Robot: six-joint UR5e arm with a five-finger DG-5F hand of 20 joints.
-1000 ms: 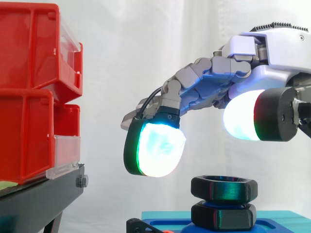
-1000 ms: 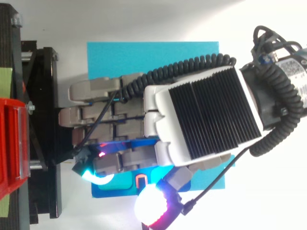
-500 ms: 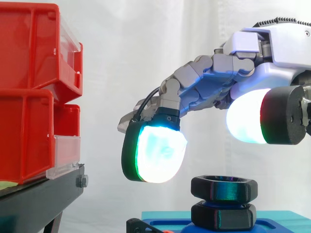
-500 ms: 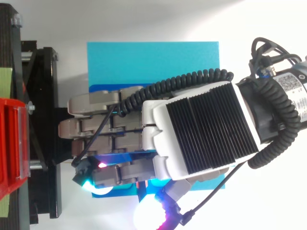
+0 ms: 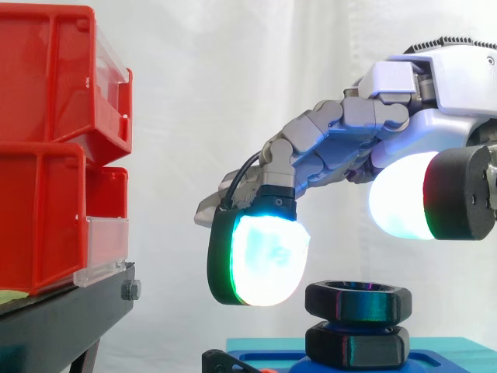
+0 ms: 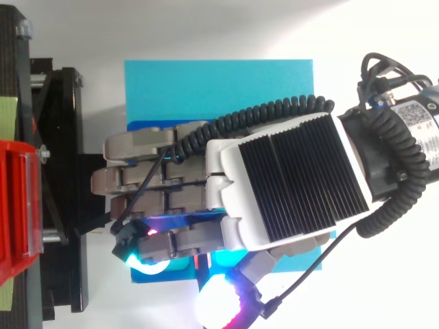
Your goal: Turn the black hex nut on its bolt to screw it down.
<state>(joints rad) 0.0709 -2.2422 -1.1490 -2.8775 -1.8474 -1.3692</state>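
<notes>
Hand above the nut, fingers loose and gripping nothing.
Side view: the hand [image 5: 342, 144] hangs over the black hex nut [image 5: 357, 301] without touching it; the nut sits over a second nut [image 5: 357, 346]. Top view: the hand covers part of the blue base [image 6: 212, 89].
</notes>
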